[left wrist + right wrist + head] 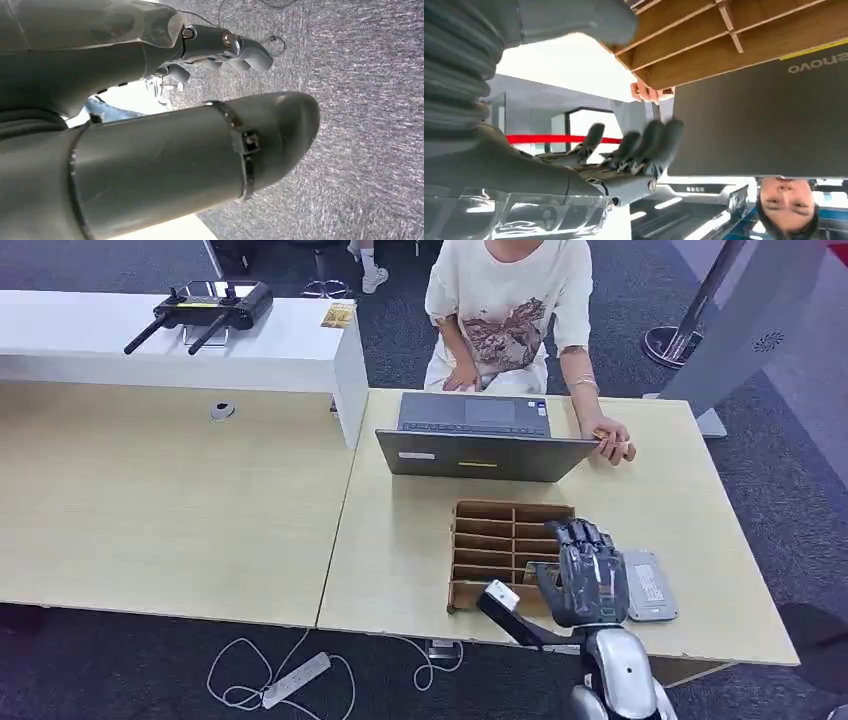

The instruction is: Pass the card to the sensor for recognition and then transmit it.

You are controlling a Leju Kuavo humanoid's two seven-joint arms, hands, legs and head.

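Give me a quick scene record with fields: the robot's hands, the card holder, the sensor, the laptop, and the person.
Right robot hand: raised over the wooden divider tray, fingers extended, holding nothing.
Left robot hand: hanging over grey carpet, nothing in it.
Wooden divider tray: on the table in front of the laptop; a card visible in one of its front slots.
Grey sensor device: flat on the table, right of the tray.
Laptop: open, screen facing the person.
Person: seated behind the table, one hand on the laptop lid's corner.
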